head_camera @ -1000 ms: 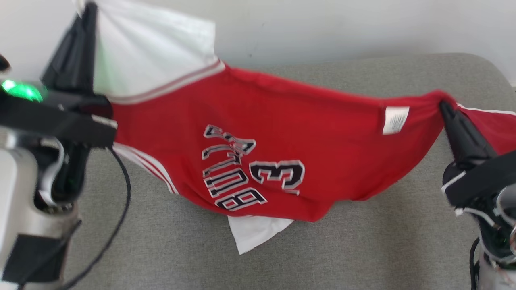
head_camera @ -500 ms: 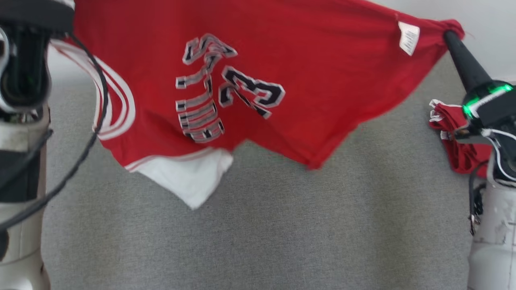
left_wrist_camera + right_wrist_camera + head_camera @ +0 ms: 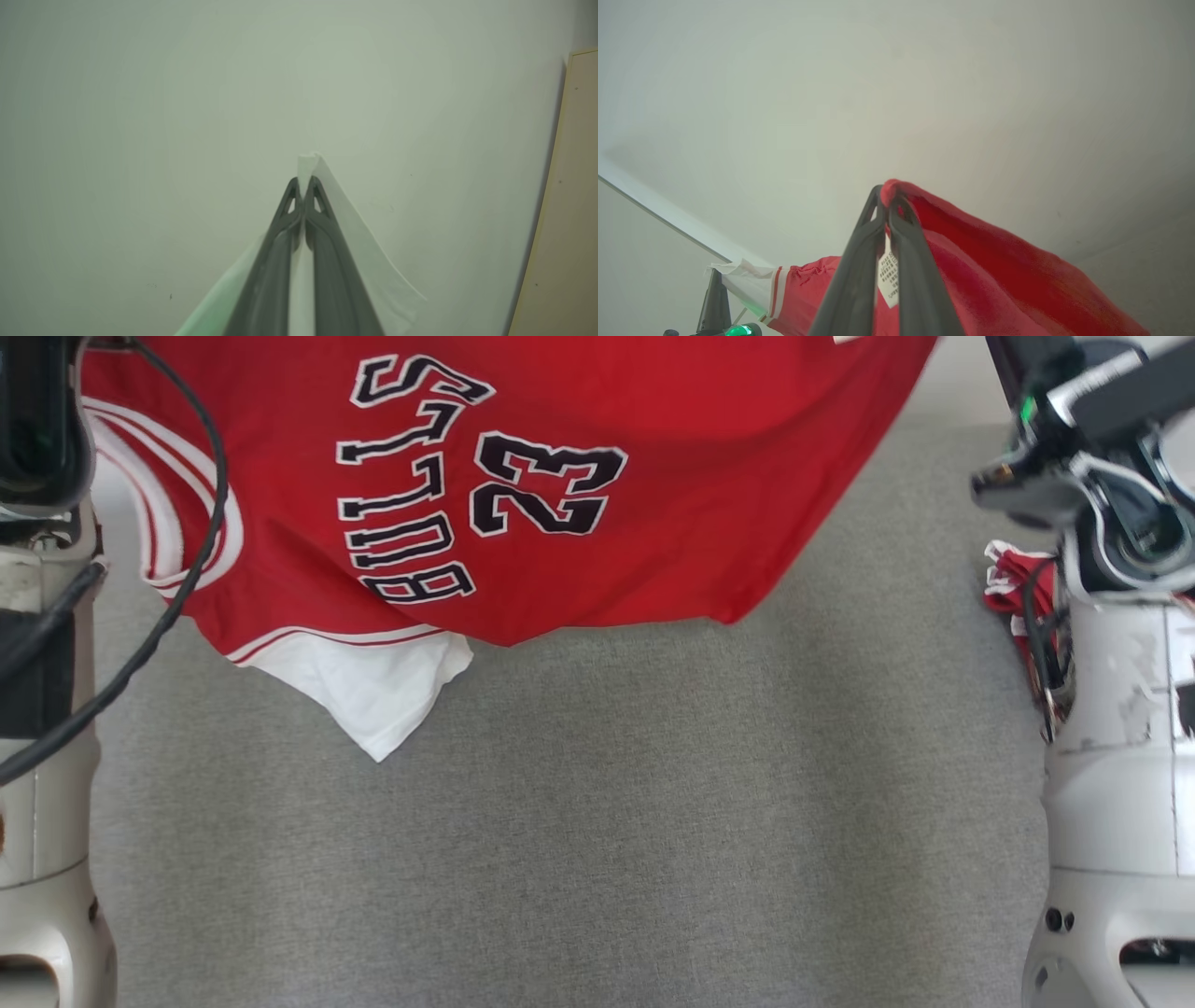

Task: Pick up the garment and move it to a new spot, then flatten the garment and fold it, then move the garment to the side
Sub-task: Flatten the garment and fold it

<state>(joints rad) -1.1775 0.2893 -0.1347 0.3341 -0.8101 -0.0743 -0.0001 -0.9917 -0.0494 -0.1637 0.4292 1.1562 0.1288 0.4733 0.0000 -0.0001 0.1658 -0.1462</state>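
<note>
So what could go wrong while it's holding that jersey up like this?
The left jaws pinch just a white tip of the jersey, so it might slip free. A black cable hangs across the cloth by the left arm and could snag. The jersey hangs unevenly, so it may land crumpled on the grey cushion.

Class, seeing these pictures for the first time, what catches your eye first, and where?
The red basketball jersey with black number 23 hangs across the top of the head view, above the grey fabric surface. In the wrist views, the left gripper is pinched shut on its white part and the right gripper on a red edge.
</note>
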